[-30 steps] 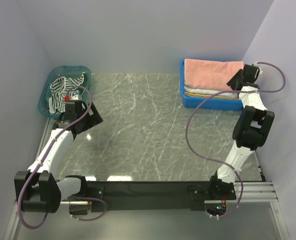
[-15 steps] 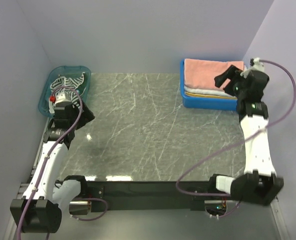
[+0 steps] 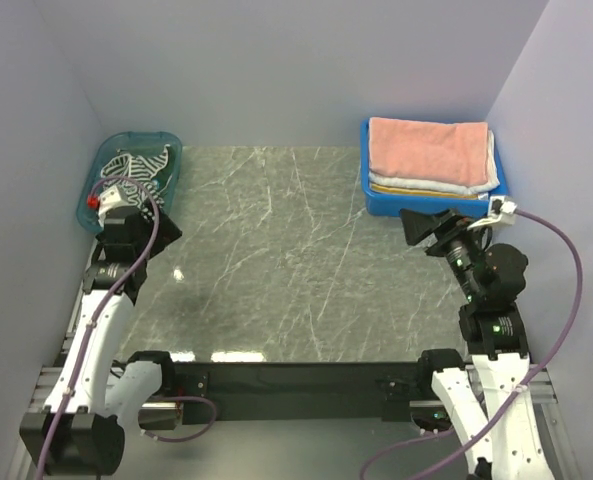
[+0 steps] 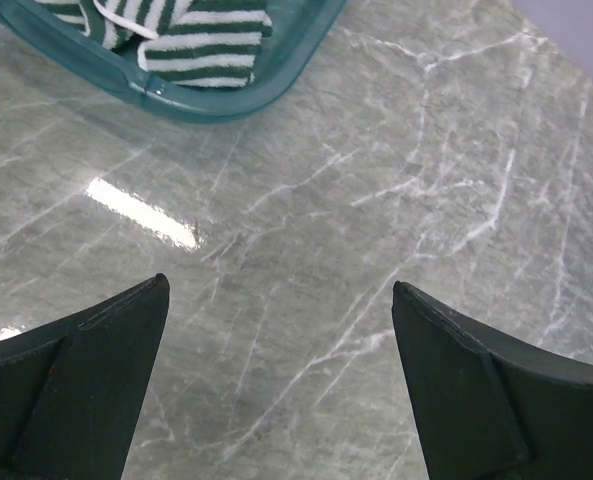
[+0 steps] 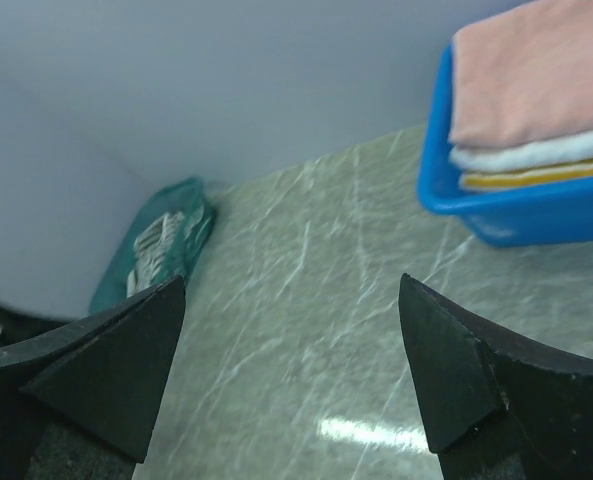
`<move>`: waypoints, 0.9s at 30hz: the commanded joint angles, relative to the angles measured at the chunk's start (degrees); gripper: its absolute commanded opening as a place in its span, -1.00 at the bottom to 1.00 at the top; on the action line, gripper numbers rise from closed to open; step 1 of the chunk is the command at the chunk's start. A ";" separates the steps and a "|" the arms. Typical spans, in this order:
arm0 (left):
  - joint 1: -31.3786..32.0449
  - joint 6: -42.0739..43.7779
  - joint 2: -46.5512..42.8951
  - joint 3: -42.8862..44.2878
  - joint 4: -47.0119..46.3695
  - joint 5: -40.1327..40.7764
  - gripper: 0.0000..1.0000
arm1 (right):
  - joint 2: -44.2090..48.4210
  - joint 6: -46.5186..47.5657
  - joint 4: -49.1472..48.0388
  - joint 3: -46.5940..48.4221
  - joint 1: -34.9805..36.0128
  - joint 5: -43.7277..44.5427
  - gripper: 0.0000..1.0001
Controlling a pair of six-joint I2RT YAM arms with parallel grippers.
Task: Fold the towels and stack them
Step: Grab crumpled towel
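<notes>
Hovering over a grey marbled bench, both sets of jaws are spread and hold nothing.
The left arm reaches toward the far left corner, and the left jaws stand wide apart above bare bench just beside the teal basket. The right arm stands at the near right, and the right jaws are likewise spread. They are high above the bench in front of the blue tray, not touching it. That tray sits at the far right corner and holds a folded stack. The salmon pink towel lies on top, the white towel under it and the yellow-and-white striped towel at the bottom. The dark-and-white striped towel lies crumpled and unfolded in the teal basket.
</notes>
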State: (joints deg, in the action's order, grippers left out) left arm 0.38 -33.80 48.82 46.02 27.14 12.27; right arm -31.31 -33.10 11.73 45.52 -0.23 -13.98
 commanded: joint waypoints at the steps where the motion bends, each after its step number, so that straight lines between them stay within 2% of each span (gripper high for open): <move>1: -0.29 -0.83 3.99 5.65 0.02 3.19 0.99 | 2.04 1.90 0.31 -2.35 4.44 2.28 0.86; 3: -0.29 -0.83 8.37 9.33 -0.15 4.77 0.99 | 3.27 2.95 -0.73 -3.76 7.15 1.94 0.86; 8: -7.14 -2.67 20.86 18.04 -1.21 5.57 0.98 | 2.66 4.01 -0.74 -5.70 10.51 -0.43 0.86; 13: -12.33 -6.27 38.96 28.93 -3.32 3.73 0.96 | 2.92 6.82 -1.53 -7.72 14.90 -1.14 0.86; 20: -13.56 -8.21 64.87 46.33 -0.16 3.90 0.99 | 2.31 11.13 -1.09 -9.13 19.56 -4.83 0.86; 23: -13.65 -8.91 71.65 51.53 0.99 4.60 0.99 | 1.70 11.92 -1.44 -9.74 20.18 -5.62 0.86; 24: -13.65 -8.91 72.81 52.84 0.90 5.04 0.97 | 1.43 12.27 -1.36 -9.75 20.44 -5.80 0.86; 27: -13.92 -8.48 76.25 53.91 1.34 5.22 0.67 | 0.99 12.71 -1.09 -10.01 20.62 -5.71 0.86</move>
State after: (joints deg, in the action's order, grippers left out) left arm -13.06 -41.52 124.33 96.68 26.46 16.80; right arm -29.80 -22.44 12.03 35.97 19.88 -18.74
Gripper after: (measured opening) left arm 0.869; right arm 0.929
